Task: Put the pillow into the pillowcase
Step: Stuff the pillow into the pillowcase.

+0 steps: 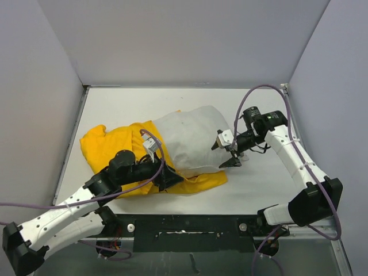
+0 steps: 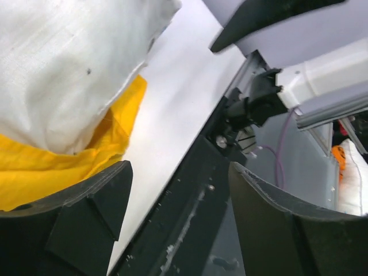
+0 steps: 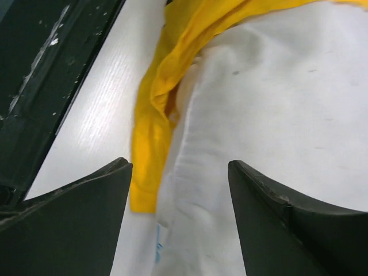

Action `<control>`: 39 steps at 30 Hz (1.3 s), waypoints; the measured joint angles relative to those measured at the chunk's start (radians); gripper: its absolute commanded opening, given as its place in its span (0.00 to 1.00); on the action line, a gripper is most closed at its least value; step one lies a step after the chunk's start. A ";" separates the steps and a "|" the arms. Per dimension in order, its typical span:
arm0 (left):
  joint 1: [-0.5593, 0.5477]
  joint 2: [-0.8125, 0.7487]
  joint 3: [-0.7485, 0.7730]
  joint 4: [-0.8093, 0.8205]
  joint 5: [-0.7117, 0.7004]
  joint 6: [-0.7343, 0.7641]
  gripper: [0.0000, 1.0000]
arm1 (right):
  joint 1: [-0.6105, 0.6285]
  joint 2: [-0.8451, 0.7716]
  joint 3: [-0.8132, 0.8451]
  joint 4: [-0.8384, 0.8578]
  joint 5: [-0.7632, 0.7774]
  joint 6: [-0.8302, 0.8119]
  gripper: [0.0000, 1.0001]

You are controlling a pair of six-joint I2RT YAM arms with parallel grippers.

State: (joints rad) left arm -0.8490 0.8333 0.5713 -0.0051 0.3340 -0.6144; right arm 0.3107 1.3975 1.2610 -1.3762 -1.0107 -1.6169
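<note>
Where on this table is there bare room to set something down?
Bare table runs along the back wall behind pillow and pillowcase, and at the near right beside the right gripper. Crowded centre-left, around the left gripper.

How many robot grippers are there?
2. The left gripper is at the near edge of the pillowcase; the right gripper is at the right end of the pillow. Both open.

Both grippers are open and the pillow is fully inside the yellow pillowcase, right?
Not fully: the top view shows the pillow only partly inside the pillowcase, most of it sticking out. The left gripper and right gripper are open.
</note>
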 measured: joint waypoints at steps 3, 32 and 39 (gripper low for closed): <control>0.002 -0.108 0.071 -0.169 0.017 0.000 0.67 | 0.003 -0.023 0.108 0.013 0.010 0.121 0.95; 0.400 0.964 0.837 -0.165 0.188 0.126 0.32 | -0.057 -0.210 -0.406 0.981 0.278 0.897 0.00; 0.371 0.879 0.723 -0.011 0.167 0.185 0.68 | -0.053 -0.190 -0.426 0.929 0.131 0.828 0.00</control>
State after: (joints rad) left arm -0.4782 1.7126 1.2945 -0.0166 0.5014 -0.4297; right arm 0.2573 1.2072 0.8352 -0.4469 -0.8799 -0.7887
